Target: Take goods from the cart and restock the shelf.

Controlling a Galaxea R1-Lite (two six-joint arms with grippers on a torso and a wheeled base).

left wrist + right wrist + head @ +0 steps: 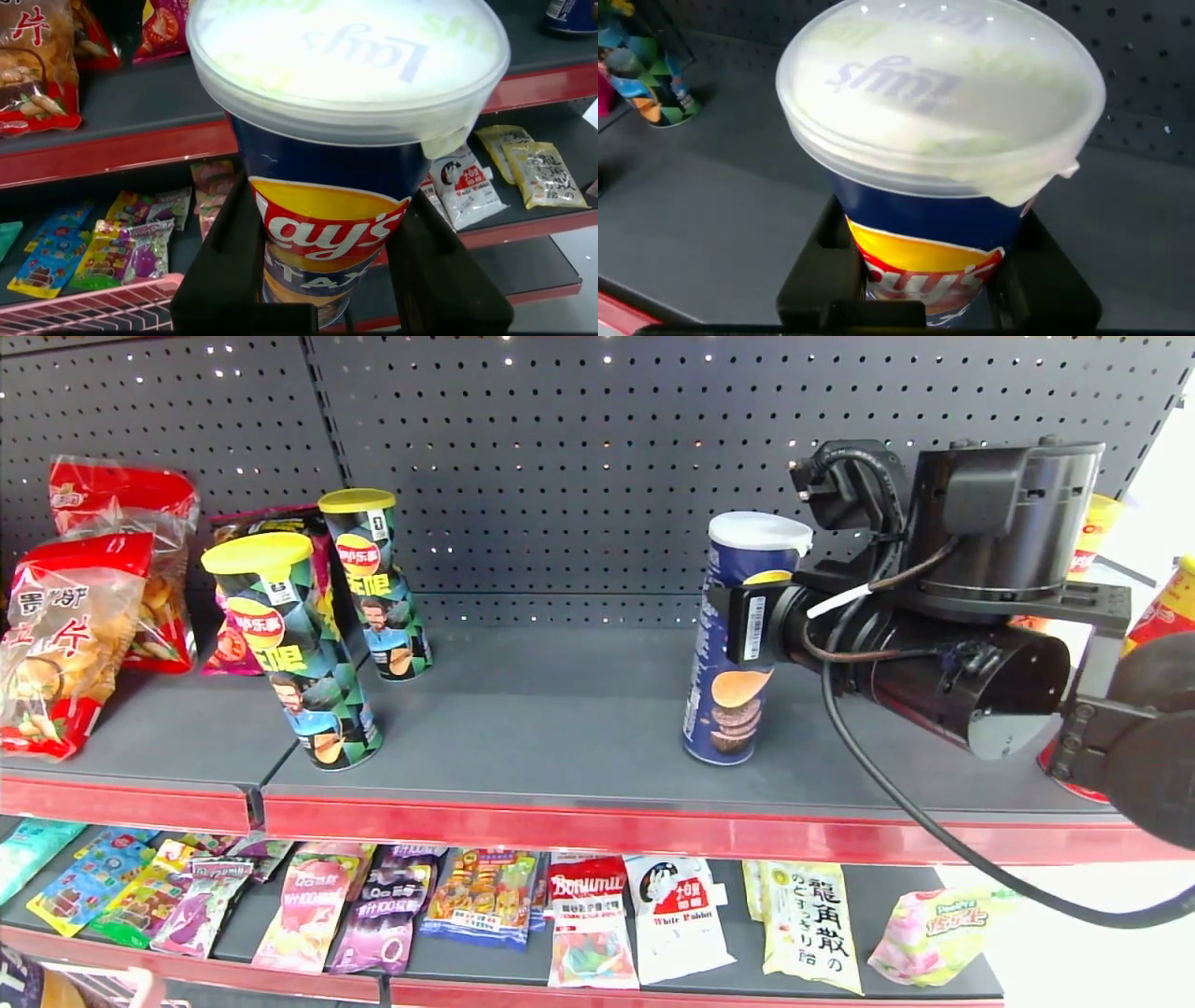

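Right pincer (744, 619) held level, clamping upright blue can (733, 709), seemingly on shelf (560, 728), left pincer (329, 280) gripping second can (346, 75).

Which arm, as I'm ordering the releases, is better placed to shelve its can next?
Right. The right gripper holds a blue can upright over the upper shelf. The left gripper holds a second can out in front, near the pink cart.

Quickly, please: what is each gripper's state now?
Left gripper: shut on a blue cylindrical chip can with white plastic lid.
Right gripper: shut on a second blue chip can, on the grey upper shelf.
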